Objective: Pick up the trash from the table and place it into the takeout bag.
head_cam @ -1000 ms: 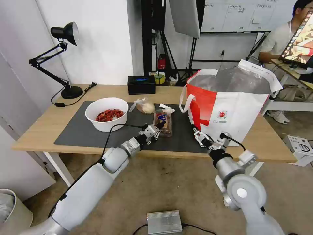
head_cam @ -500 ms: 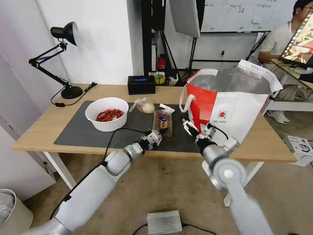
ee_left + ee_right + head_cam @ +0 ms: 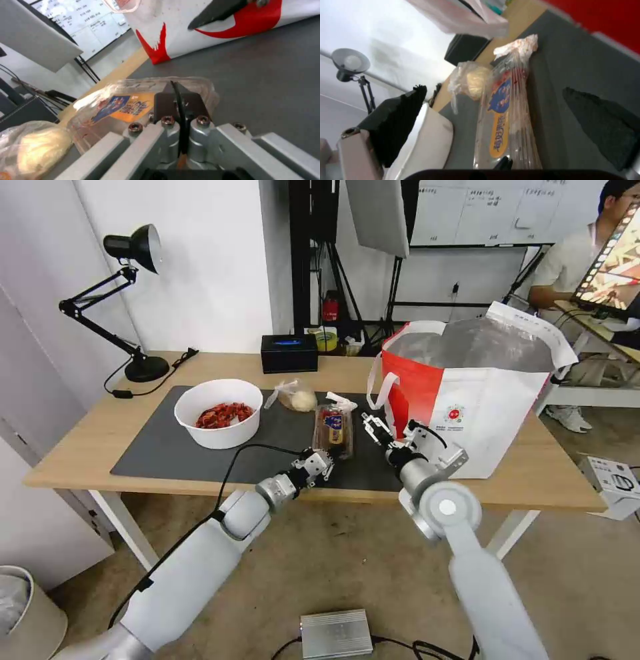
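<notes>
At frame centre, the left gripper point(image 3: 329, 453), jaws pressed together, touches the clear tray point(image 3: 333, 429) on the table's point(image 3: 80, 440) mat. The right gripper point(image 3: 371, 425), jaws wide, hovers beside the takeout bag point(image 3: 480, 407).

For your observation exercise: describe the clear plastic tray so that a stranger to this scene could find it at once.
Start at the dark grey mat on the table. The clear plastic tray lies between the white bowl and the takeout bag. Only it is flat, with a blue-and-orange label.
</notes>
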You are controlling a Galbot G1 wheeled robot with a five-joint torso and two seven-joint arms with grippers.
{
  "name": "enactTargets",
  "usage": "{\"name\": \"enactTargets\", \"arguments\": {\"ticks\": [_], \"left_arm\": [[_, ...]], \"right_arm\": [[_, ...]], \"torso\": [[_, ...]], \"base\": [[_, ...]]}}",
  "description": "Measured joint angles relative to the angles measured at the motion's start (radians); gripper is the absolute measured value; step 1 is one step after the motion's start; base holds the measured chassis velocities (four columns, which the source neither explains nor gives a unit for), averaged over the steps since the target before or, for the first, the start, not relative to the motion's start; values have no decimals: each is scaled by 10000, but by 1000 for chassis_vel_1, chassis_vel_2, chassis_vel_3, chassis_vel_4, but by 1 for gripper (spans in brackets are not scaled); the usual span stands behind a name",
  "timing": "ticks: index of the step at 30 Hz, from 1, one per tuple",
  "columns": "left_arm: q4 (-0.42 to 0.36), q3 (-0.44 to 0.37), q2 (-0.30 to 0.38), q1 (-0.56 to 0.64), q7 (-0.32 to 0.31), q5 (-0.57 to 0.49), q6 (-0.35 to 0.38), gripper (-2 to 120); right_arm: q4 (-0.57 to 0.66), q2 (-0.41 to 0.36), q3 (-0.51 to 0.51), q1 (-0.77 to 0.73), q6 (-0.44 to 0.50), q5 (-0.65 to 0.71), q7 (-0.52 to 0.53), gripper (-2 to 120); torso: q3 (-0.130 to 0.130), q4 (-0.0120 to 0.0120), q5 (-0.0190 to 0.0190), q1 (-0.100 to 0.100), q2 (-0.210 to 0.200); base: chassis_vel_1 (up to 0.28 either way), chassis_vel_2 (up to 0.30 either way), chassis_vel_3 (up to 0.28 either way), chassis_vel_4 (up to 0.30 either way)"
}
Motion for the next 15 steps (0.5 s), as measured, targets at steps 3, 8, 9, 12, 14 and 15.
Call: {"name": "enactTargets", "arguments": {"ticks": [3, 8, 9, 12, 14, 15], "left_arm": [[35, -9, -23, -13, -4, -13, -7, 0], [48, -92, -19, 3, -8, -40, -46, 0], [48, -92, -19, 3, -8, -40, -46, 0], [58, -124, -14, 20, -8, -52, -62, 0], [51, -152, 4, 46, -9, -58, -69, 0], [40, -168, 11, 61, -8, -62, -71, 0]], "right_arm": [[-340, 81, -107, 211, -49, 11, -27, 100], [-894, 285, -207, 645, -498, 407, -25, 100], [-894, 285, -207, 645, -498, 407, -25, 100], [-1209, 362, -189, 802, -795, 598, 25, 100], [-1384, 390, -169, 874, -935, 656, 33, 100], [-1485, 410, -157, 910, -978, 679, 35, 100]], "torso": [[0, 0, 0, 0, 0], [0, 0, -1, 0, 0], [0, 0, -1, 0, 0], [0, -1, -1, 1, 0], [1, -1, 0, 0, 0], [0, 0, 0, 0, 0]], "base": [[0, 0, 0, 0], [0, 0, 0, 0], [0, 0, 0, 0], [0, 0, 0, 0], [0, 0, 0, 0], [0, 0, 0, 0]]}}
